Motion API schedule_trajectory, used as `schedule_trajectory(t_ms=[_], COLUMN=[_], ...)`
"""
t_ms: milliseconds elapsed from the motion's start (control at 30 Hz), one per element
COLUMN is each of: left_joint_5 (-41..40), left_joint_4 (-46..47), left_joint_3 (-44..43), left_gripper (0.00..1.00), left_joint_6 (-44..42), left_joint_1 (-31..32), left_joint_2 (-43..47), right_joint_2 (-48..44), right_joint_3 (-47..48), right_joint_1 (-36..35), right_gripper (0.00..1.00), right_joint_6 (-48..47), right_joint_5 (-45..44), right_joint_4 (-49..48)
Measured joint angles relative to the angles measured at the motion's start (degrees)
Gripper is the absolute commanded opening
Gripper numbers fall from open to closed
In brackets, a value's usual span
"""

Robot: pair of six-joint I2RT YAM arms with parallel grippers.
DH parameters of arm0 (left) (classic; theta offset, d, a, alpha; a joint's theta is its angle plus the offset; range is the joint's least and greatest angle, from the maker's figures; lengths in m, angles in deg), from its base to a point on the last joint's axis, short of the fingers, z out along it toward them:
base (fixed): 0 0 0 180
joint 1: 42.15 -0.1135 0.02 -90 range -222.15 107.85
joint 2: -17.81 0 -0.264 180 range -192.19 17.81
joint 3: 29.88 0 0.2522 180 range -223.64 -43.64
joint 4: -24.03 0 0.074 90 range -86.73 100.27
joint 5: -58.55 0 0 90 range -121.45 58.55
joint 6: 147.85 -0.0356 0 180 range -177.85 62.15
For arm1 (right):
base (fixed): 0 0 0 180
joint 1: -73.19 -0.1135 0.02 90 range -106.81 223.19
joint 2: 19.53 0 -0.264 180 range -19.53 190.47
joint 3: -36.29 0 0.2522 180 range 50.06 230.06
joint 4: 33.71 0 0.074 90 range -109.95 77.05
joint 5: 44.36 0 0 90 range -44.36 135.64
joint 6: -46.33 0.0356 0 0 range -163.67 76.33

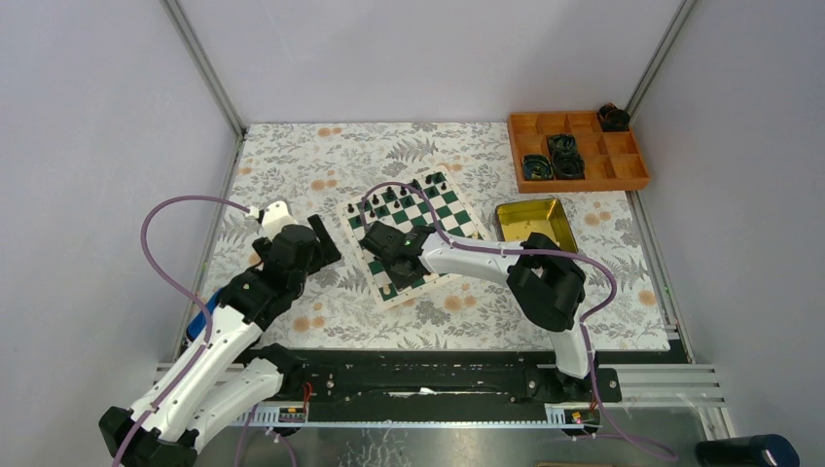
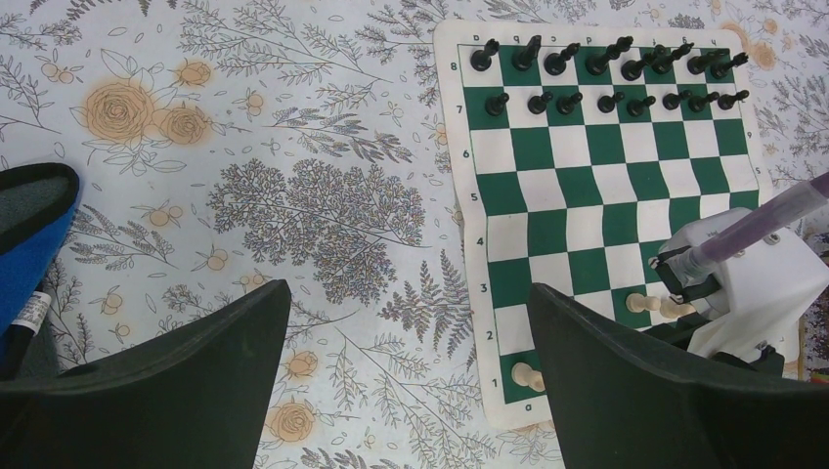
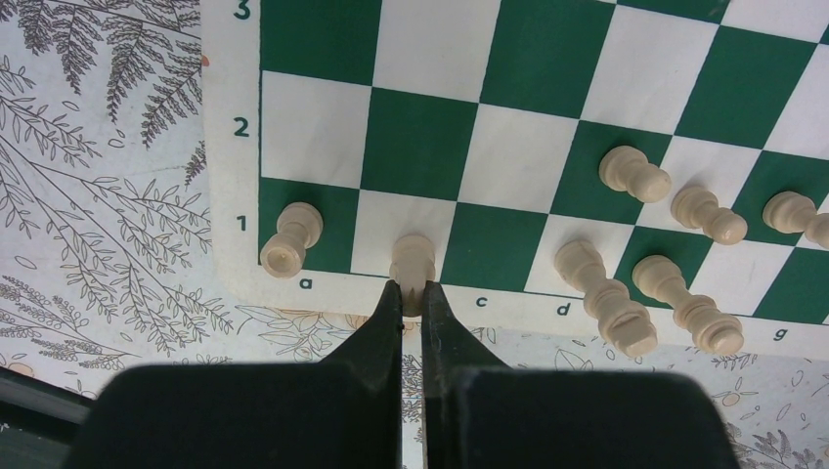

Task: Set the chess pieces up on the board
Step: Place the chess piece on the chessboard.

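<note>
black right fingers point(image 3: 389, 327) pinch a smooth cream piece point(image 3: 413, 256) on the checked board point(image 3: 430, 147); left fingers point(image 2: 196, 381) gape wide.

Board point(image 3: 587, 59) checked dark green and white with cream border, cream-white piece point(image 3: 413, 256) in the black right gripper point(image 3: 412, 291) — black pieces point(image 2: 561, 61) far beyond it, tablecloth point(image 2: 293, 195) grey leaves, orange flowers

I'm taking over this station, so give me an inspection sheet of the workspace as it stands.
Surface: floral tablecloth, lying flat.
Job's things: board; black pieces fill rows 8 and 7; cream pieces only partly placed, near rows 1 and 2.
Clutter: gold tin; orange tray; blue object at left edge.
Grippers: left gripper open, empty; right gripper shut on a cream piece at b1.
Cables: purple cables on arms; black coils in tray.
Surroundings: grey walls.
</note>
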Motion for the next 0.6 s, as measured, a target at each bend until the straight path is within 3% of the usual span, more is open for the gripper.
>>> schedule_trajectory(t_ms=[533, 600], left_joint_5=[0.00, 0.00], left_joint_4=[-0.02, -0.02], left_joint_3=[0.00, 0.00], left_gripper=[0.99, 0.99], left_joint_6=[-0.02, -0.02], left_joint_1=[0.00, 0.00], left_joint_2=[-0.76, -0.92], right_joint_2=[0.00, 0.00], right_joint_3=[0.85, 1.01], right_joint_1=[0.02, 0.02], right_gripper=[0.00, 0.04], right_joint_6=[-0.26, -0.26], right_joint_5=[0.24, 0.50], right_joint_4=[-0.22, -0.26])
